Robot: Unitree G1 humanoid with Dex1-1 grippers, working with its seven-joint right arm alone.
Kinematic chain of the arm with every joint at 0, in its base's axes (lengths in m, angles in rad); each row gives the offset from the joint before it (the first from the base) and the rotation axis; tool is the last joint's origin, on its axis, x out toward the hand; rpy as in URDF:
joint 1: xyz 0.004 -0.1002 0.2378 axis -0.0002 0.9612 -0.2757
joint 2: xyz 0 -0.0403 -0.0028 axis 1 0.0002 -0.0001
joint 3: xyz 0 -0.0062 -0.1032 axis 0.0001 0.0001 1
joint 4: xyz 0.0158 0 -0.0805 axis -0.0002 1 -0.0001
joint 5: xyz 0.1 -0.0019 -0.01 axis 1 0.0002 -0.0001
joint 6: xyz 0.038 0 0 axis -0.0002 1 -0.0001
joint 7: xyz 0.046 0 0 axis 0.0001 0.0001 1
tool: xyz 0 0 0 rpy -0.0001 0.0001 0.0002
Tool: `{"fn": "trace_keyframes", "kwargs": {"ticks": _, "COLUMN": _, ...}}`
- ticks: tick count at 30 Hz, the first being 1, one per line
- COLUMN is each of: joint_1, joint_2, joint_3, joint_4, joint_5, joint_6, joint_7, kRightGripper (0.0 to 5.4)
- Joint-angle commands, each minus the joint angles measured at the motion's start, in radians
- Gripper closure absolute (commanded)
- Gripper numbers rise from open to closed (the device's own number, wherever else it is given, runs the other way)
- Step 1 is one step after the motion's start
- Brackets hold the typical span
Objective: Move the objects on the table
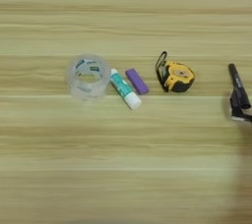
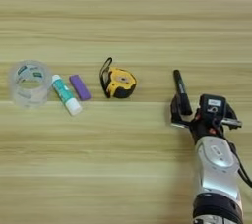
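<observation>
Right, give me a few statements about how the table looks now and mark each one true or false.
1. The glue stick lies between the clear tape roll and the purple cylinder. True.
2. The tape measure sits on top of the tape roll. False: it lies on the table, apart, right of the purple cylinder.
3. The black marker is the rightmost of the items. True.
4. The right gripper hovers over the tape roll. False: it is at the marker's near end, far right.
5. The glue stick stands upright. False: it lies flat.
</observation>
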Motion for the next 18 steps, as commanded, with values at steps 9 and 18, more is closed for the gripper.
{"fn": "trace_keyframes", "kwargs": {"ticks": 9, "joint_1": -0.073, "joint_2": -0.07, "joint_3": 0.02, "joint_4": 0.015, "joint_5": -0.017, "joint_6": -0.003, "joint_7": 0.012, "kRightGripper": 0.04}}
{"fn": "trace_keyframes", "kwargs": {"ticks": 18, "joint_1": -0.082, "joint_2": -0.048, "joint_3": 0.025, "joint_4": 0.021, "joint_5": 0.033, "joint_6": 0.073, "joint_7": 0.083, "kRightGripper": 0.04}}
